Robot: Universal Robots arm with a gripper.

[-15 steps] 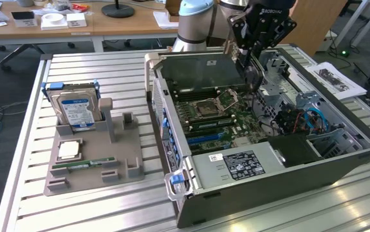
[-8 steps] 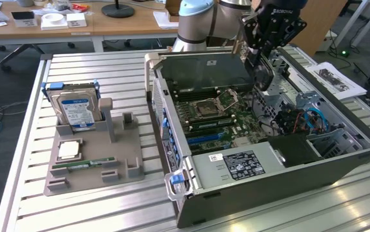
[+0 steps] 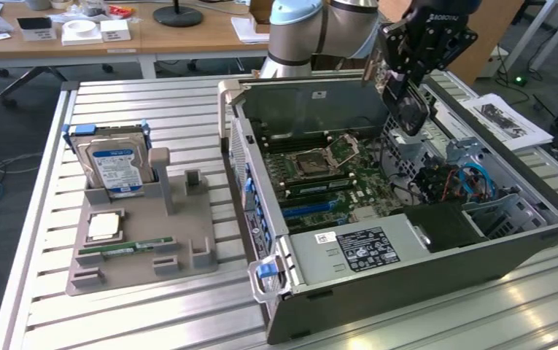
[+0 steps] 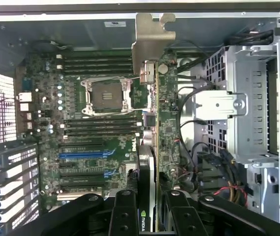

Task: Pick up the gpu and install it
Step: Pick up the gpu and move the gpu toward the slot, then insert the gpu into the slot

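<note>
Wrist view looks along the gpu [image 4: 155, 142], seen edge-on with its silver bracket [image 4: 152, 39] at the far end. It hangs over the motherboard [image 4: 95, 128] inside the open computer case [image 4: 56, 29]. The tool [image 4: 149, 206] is clamped on the card's near end, with one finger pressed against each face. In the exterior view the gpu [image 3: 407, 109] hangs upright from the tool [image 3: 403, 76] above the computer case [image 3: 435, 277], not seated in any slot, with a round fan shape showing on one face. By its look the card should be light and rigid but fragile: a thin board with exposed parts that would not tolerate bending or a knock against the case wall. The flat faces near one end or the long edges look like the safest places to hold it, away from the connector edge and the fan. A small green emblem on the card's edge, between the fingers, looks like the Nvidia mark. Lettering on the tool's body seems to read Robotiq. The power supply [image 3: 357, 251] carries a printed sticker, and the hard drive [image 3: 115, 168], standing in a grey holder [image 3: 142, 255] on the desk [image 3: 162, 102], has a blue label; I cannot read either one.
</note>
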